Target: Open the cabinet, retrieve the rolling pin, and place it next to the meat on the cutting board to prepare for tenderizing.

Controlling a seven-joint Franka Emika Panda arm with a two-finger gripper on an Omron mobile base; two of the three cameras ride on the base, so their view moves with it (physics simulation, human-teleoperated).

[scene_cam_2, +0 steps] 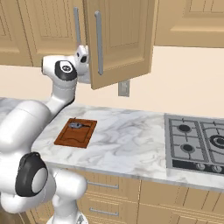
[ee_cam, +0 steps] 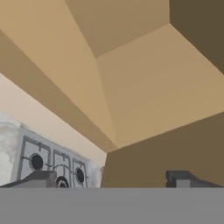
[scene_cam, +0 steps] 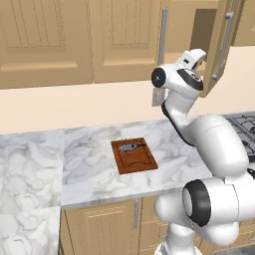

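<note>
The cabinet (scene_cam: pixel 124 40) has its right door (scene_cam_2: pixel 120 39) swung open, while the left door stays closed. My gripper (ee_cam: pixel 109 179) is raised at the foot of the opening, beside the open door. Its fingertips (ee_cam: pixel 41 178) stand wide apart and open, with nothing between them. The hand (scene_cam: pixel 193 57) shows beside the door's lower edge (scene_cam_2: pixel 82 57). In the hand view I see tan cabinet panels from close below. The rolling pin is hidden. Below on the counter lies the cutting board (scene_cam: pixel 135 157) (scene_cam_2: pixel 75 133), with the meat (scene_cam: pixel 128 147) (scene_cam_2: pixel 76 125) near its far edge.
A gas stove (scene_cam_2: pixel 197 144) (ee_cam: pixel 48 164) is set into the marble counter (scene_cam_2: pixel 131 135) to the right. A wall outlet (scene_cam_2: pixel 124 89) sits under the open door. Wall cabinets (scene_cam: pixel 35 40) hang to the left. Low cabinets (scene_cam: pixel 99 229) run under the counter.
</note>
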